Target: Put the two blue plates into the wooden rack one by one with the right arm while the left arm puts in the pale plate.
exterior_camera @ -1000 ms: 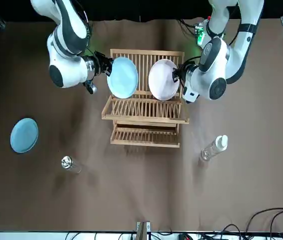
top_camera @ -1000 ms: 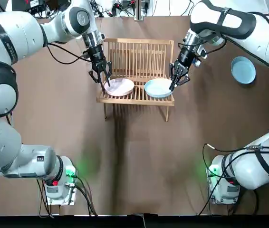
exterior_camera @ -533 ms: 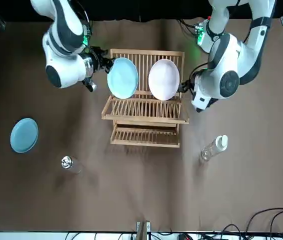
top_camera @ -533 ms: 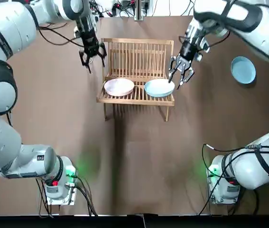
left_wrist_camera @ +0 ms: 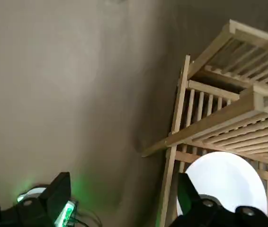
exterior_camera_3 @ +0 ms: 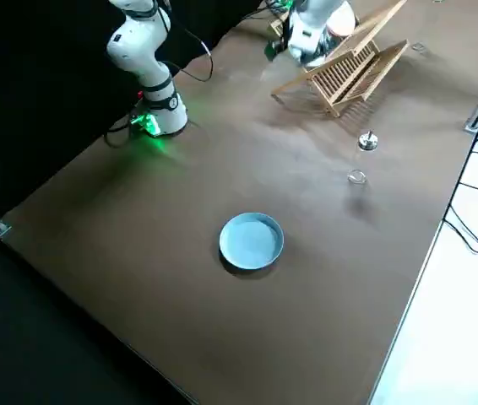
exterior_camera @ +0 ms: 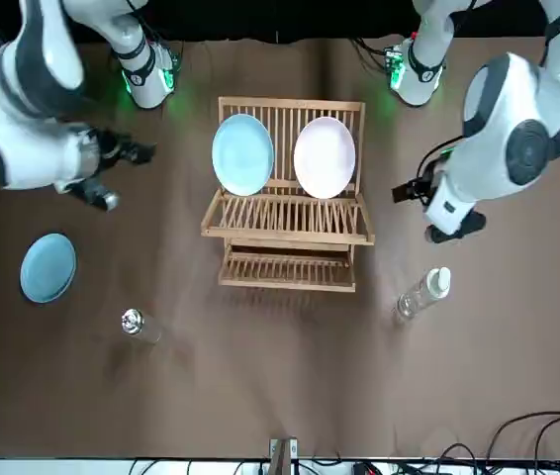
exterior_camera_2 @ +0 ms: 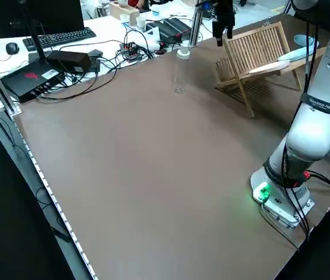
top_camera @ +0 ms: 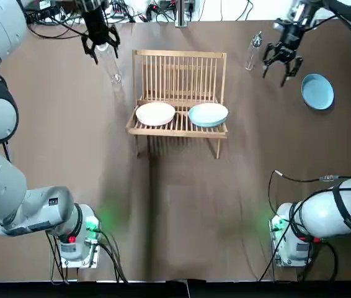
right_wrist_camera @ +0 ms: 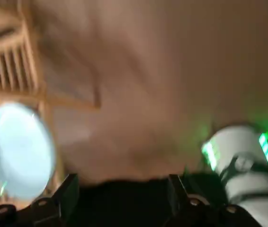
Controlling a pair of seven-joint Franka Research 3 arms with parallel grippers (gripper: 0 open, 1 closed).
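— Where are the three plates?

— The pale plate (top_camera: pixel 155 113) and the first blue plate (top_camera: pixel 208 115) are propped on edge side by side in the wooden rack (top_camera: pixel 178 65), pale on the left and blue on the right. The second blue plate (top_camera: pixel 317 91) lies flat on the table (top_camera: pixel 182 205), well apart from the rack, towards the far right.

— And the grippers?

— The left gripper (top_camera: pixel 103 51) hangs off the rack's far-left corner with its fingers spread, holding nothing, near a white-capped bottle (exterior_camera: pixel 421 293). The right gripper (top_camera: pixel 282 65) is at the far right, between a silver-capped bottle (exterior_camera: pixel 137 325) and the flat blue plate, also spread wide and empty.

— Any writing to read?

— The bottles are too small to show any lettering. Green lights (top_camera: pixel 92 225) glow on the arm bases at the near edge.
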